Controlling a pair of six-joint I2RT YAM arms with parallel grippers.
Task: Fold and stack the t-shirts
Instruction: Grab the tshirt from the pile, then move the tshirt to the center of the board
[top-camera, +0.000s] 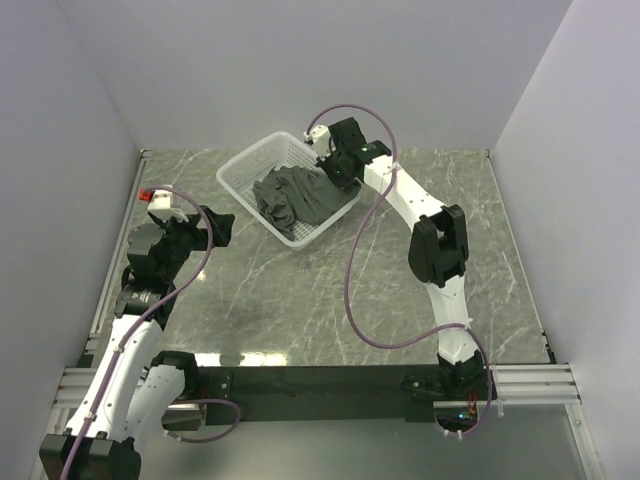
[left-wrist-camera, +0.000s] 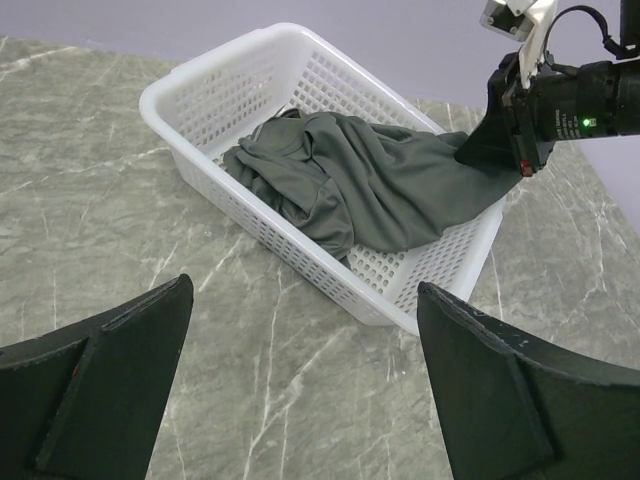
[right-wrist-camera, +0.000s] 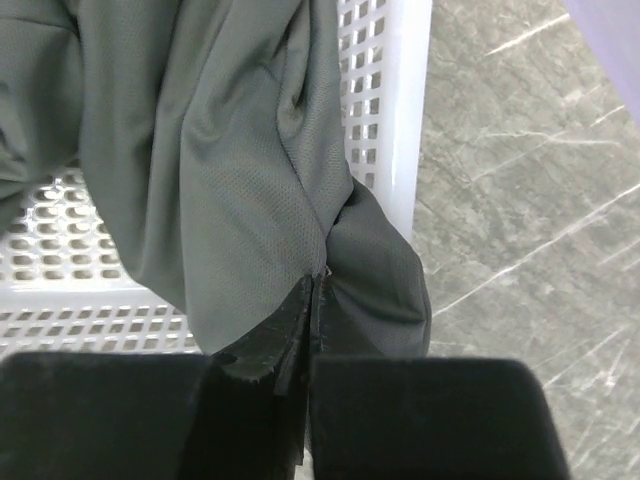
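A crumpled dark grey t-shirt (top-camera: 298, 198) lies in the white mesh basket (top-camera: 243, 165) at the back of the table; it also shows in the left wrist view (left-wrist-camera: 370, 180) and the right wrist view (right-wrist-camera: 200, 150). My right gripper (top-camera: 338, 172) is at the basket's right rim, shut on a fold of the t-shirt (right-wrist-camera: 315, 285), which is pulled over the rim. My left gripper (top-camera: 222, 227) is open and empty, above the table left of the basket (left-wrist-camera: 300, 390).
The basket (left-wrist-camera: 200, 75) stands askew on the grey marble table (top-camera: 300, 300). A red object (top-camera: 146, 194) sits at the table's left edge. Grey walls close the back and sides. A purple cable loops from the right arm over the table.
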